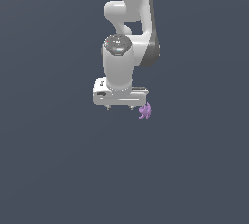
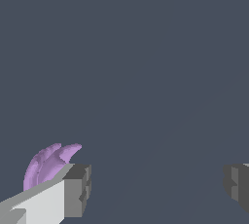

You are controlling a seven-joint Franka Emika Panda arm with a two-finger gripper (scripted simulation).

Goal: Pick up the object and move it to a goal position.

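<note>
The object point(image 1: 144, 111) is a tiny light-purple figure with pointed prongs, just off the corner of the white gripper head on the exterior view's right. My gripper point(image 1: 120, 107) points down, and only short finger stubs show under the head. In the wrist view the gripper point(image 2: 156, 189) is open, its two grey fingertips point(image 2: 78, 191) far apart with nothing between them. There the object point(image 2: 48, 162) sits on the outer side of one finger, partly hidden by it. Whether it touches the finger is unclear.
The white arm point(image 1: 129, 18) rises behind the gripper head to the top of the exterior view. A plain dark grey-blue surface point(image 1: 58, 169) fills both views, and no other thing shows on it.
</note>
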